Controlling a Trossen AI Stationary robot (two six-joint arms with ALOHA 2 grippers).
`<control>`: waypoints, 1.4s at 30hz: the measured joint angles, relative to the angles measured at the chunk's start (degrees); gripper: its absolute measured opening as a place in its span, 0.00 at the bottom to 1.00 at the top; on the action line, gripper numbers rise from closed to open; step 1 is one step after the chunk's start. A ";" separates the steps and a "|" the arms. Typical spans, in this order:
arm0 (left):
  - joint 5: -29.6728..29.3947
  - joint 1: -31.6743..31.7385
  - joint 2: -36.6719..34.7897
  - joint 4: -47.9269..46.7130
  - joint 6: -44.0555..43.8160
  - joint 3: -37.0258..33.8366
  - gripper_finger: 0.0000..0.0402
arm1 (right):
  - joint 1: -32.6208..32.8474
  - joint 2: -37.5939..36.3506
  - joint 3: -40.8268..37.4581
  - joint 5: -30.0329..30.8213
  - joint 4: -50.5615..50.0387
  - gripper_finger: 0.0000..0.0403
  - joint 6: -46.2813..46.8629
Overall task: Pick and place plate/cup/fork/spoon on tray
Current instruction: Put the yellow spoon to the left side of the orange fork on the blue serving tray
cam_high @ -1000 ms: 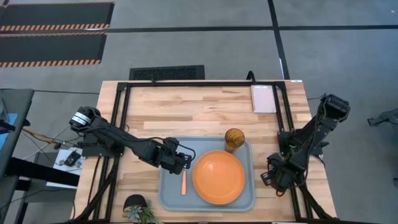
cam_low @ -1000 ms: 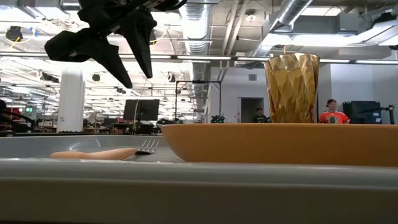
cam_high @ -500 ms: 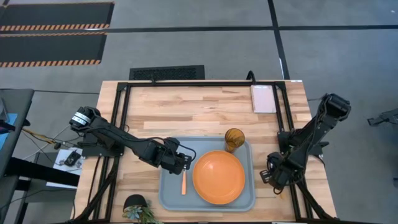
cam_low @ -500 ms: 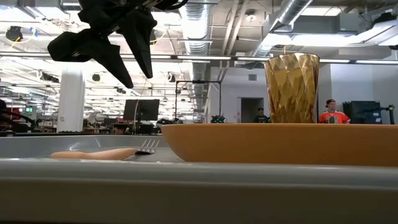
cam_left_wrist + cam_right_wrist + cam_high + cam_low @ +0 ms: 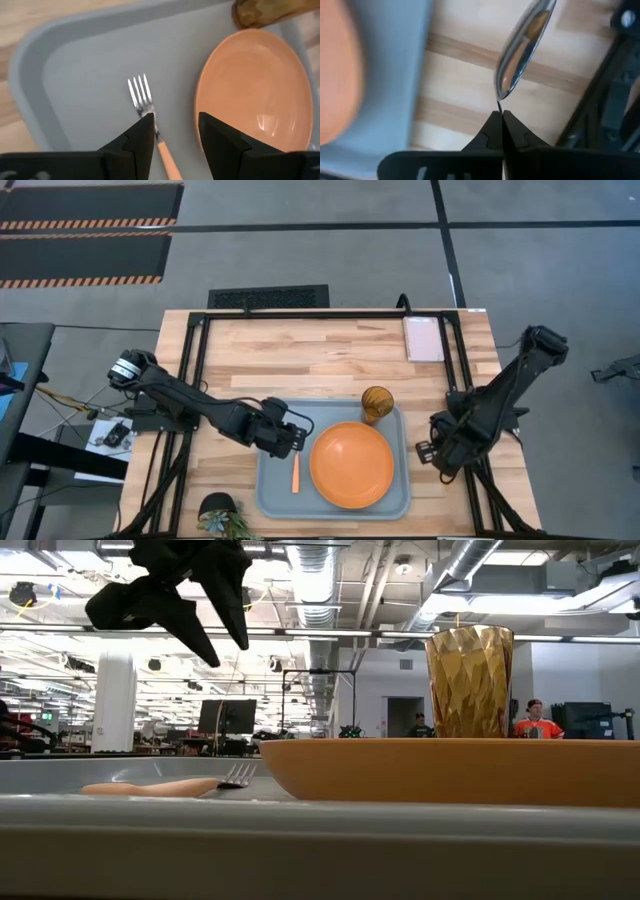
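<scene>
Our left claw has lifted slightly, fingers parted and empty, the fork directly beneath on the tray. Our right claw pinches the spoon over the tabletop.

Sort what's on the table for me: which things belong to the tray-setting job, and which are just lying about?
Job items: tray; plate, cup and fork on it; spoon held by the right gripper beside the tray; left gripper open above the fork.

Lying about: pink pad, potted plant.
</scene>
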 joint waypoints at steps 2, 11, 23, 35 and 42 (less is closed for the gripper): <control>-1.04 0.01 -0.83 -0.87 0.01 0.00 0.35 | -1.57 -0.79 1.95 2.37 -1.94 0.01 -1.71; -4.94 0.01 -5.11 -2.30 0.74 0.00 0.35 | -10.64 -1.72 11.15 10.10 -3.37 0.01 -16.11; -11.15 0.01 -9.55 -2.45 2.59 0.00 0.35 | -15.93 -1.61 23.65 15.56 -3.48 0.01 -30.44; -9.89 8.13 -17.02 -0.69 17.46 -0.04 0.35 | -26.49 -1.64 30.10 26.19 7.68 0.01 -49.82; 2.68 20.80 -21.68 6.83 37.06 -0.04 0.35 | -33.90 1.47 30.08 26.38 20.00 0.01 -59.15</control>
